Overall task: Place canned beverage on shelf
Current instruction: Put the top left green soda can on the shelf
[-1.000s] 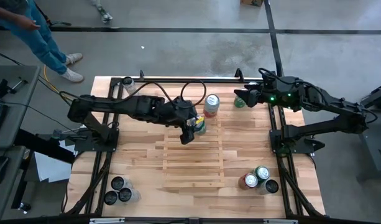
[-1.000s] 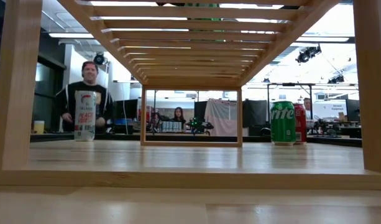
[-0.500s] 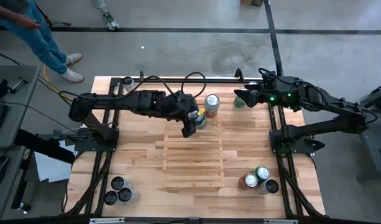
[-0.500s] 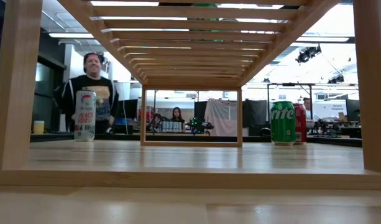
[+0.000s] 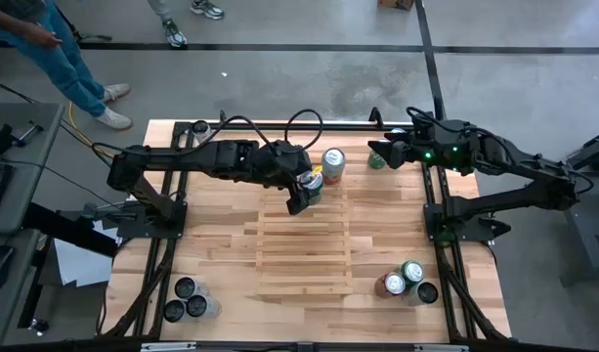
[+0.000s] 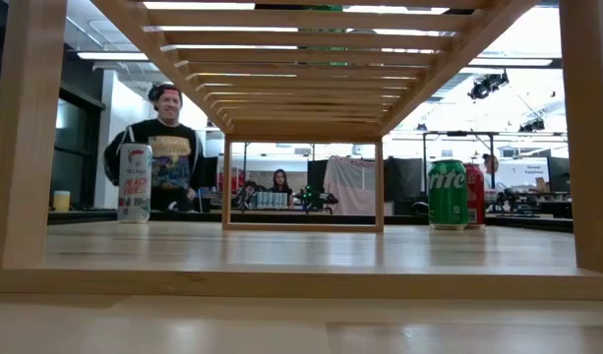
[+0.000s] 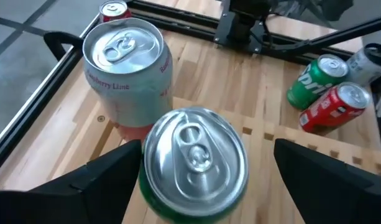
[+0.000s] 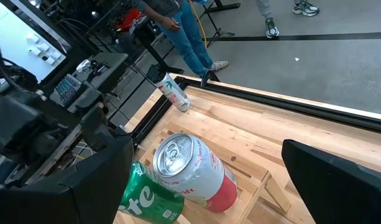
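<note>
A green can point(image 7: 193, 163) with a silver top stands upright at the far edge of the shelf point(image 5: 304, 249), a rack of pale slats. My left gripper point(image 7: 207, 149) is open, one finger on either side of the can; the high view shows it at mid-table point(image 5: 300, 195). A white-and-pink can point(image 7: 129, 74) stands close beyond the green one point(image 5: 313, 183), toward the far edge. My right gripper point(image 8: 207, 155) hangs open and holds nothing at the far right point(image 5: 382, 153). My left gripper straddles the green can below its rim, coming from the table's left and slanting down. One finger point(image 7: 314, 171) stands clear of the can's side. The other finger point(image 7: 115, 177) lies close against it; whether it touches, I cannot tell.
A green can and a red can point(image 6: 456, 195) stand at the far right near my right gripper. A slim white can point(image 6: 135, 182) is at the far left corner. Can clusters sit at the near right point(image 5: 406, 281) and near left point(image 5: 190, 299). A person point(image 6: 168, 147) stands beyond the table.
My left gripper has swung a little toward the table's far edge with the green can between its fingers, bringing the can nearer the white-and-pink can. The person beyond the table has stepped to the right.
</note>
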Controlling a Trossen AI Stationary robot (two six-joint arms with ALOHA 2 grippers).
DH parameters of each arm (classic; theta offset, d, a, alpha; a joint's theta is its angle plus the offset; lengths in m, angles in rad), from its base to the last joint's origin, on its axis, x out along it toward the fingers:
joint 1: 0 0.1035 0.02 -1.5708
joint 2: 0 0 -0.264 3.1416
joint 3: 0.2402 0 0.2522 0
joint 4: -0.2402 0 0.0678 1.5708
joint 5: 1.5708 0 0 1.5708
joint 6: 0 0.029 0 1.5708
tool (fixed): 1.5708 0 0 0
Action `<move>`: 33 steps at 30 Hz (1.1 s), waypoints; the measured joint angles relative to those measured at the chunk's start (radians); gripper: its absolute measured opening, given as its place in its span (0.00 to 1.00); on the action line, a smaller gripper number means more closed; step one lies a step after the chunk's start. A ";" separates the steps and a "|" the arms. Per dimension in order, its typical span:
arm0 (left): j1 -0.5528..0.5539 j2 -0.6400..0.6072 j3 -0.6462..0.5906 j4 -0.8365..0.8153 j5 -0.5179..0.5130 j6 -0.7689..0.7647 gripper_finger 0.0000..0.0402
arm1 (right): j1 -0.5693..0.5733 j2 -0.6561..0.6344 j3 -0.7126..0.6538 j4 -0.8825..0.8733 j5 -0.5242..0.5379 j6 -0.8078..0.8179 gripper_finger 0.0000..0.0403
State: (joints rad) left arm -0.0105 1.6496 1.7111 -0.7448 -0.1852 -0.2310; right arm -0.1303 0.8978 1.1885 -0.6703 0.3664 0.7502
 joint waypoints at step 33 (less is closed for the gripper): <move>0.013 -0.295 -0.645 0.534 -0.041 -0.057 0.00 | 0.000 0.000 0.000 0.002 -0.030 -0.009 0.98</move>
State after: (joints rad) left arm 0.0021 1.3546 1.0660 -0.2111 -0.2263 -0.2882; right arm -0.1302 0.8974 1.1885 -0.6682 0.3364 0.7414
